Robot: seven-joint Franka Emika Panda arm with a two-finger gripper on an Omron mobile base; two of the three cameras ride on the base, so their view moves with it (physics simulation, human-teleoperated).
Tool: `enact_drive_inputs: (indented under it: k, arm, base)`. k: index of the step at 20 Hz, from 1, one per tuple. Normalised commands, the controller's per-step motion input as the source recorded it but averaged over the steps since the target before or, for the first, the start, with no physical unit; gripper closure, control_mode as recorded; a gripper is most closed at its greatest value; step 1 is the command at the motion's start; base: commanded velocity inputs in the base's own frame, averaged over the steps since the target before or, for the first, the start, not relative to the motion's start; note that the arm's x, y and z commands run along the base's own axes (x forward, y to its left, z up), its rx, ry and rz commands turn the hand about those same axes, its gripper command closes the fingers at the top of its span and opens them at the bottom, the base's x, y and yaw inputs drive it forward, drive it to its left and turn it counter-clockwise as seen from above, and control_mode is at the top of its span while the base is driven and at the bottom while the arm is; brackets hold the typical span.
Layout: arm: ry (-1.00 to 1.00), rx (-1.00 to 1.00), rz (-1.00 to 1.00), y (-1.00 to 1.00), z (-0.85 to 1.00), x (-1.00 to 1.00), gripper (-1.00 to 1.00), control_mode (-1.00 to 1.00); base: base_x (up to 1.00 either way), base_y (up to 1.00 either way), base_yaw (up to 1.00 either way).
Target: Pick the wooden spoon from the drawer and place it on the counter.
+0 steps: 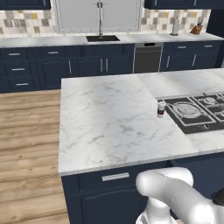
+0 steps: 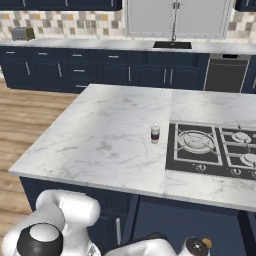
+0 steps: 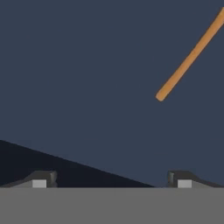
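Note:
In the hand view the thin orange-brown handle of the wooden spoon (image 3: 190, 56) lies slanted on the dark blue drawer floor (image 3: 96, 78), running off the upper right edge; its bowl is out of frame. My gripper (image 3: 111, 180) hovers over the drawer floor, open, its two fingertips (image 3: 41, 179) wide apart with nothing between them, and the handle's free end is up and to the right of them. The counter (image 1: 109, 118), white marble with grey veins on navy cabinets, spreads ahead of the base, also seen as the counter (image 2: 105, 135) from the right.
A small white-and-dark cup (image 1: 161, 109) stands on the counter beside the black gas cooktop (image 1: 197, 111). A closed navy drawer front (image 1: 114, 176) sits under the counter edge. A far grey counter with a sink (image 1: 102, 38) lines the back wall. Wooden floor lies left.

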Motion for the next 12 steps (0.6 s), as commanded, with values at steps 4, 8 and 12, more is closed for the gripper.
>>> enact_drive_inputs:
  k: [4,8,12]
  arm:
    - [-0.02,0.18,0.01,-0.61,0.93,0.47,-1.00,-1.00]
    - [0.01,0.08,0.00,-0.58,0.50,0.66,-1.00,-1.00]
    - [0.07,0.01,0.00,-0.12,0.04,0.73,-1.00,-1.00]
  base:
    - [0.00,0.00,0.00]
    - [0.00,0.00,0.00]
    - [0.00,0.00,0.00]
